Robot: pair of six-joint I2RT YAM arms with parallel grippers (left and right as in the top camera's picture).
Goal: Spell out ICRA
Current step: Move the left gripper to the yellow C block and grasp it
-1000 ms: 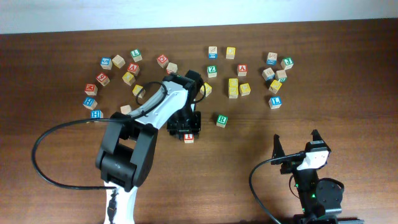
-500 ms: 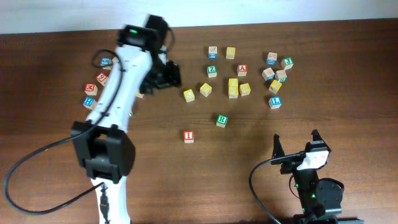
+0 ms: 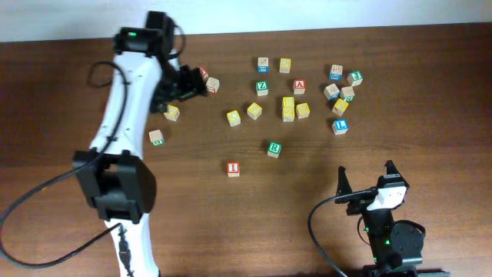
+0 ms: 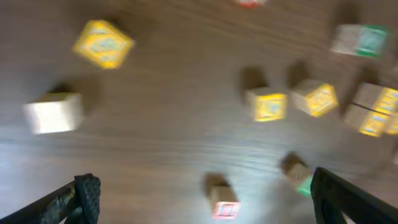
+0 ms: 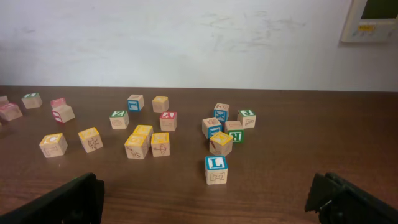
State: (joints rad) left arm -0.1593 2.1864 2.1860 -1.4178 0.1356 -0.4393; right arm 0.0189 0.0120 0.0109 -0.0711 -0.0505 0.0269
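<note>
Looks like an early step, the row barely begun: only the red I cube (image 3: 233, 168) alone on the near-middle of the table (image 3: 323, 223), with the green R cube (image 3: 274, 148) near it, to the right and a little farther back. Finds the left gripper (image 3: 188, 83) far out at the left, beside a scatter of blocks (image 3: 212, 83), jaws spread wide with nothing between them. Shows the same in the blurred left wrist view, with fingertips at both lower corners and open tabletop between. Puts the red A cube (image 3: 299, 86) well to the right of that claw, in the far-middle cluster near the green Z cube (image 3: 262, 87). Cannot pick out the yellow C: one yellow cube (image 3: 172, 113) just nearer than the claw, other yellow cubes (image 3: 254, 110) to its right, letters too small to read. Calls next, probably, for finding that C, dropping squarely over it, closing, and carrying it to the right of the I. Leaves the right gripper (image 3: 366, 178) at the near right, open wide and empty, well apart from every block, the blue L cube (image 3: 340, 125) nearest.
</note>
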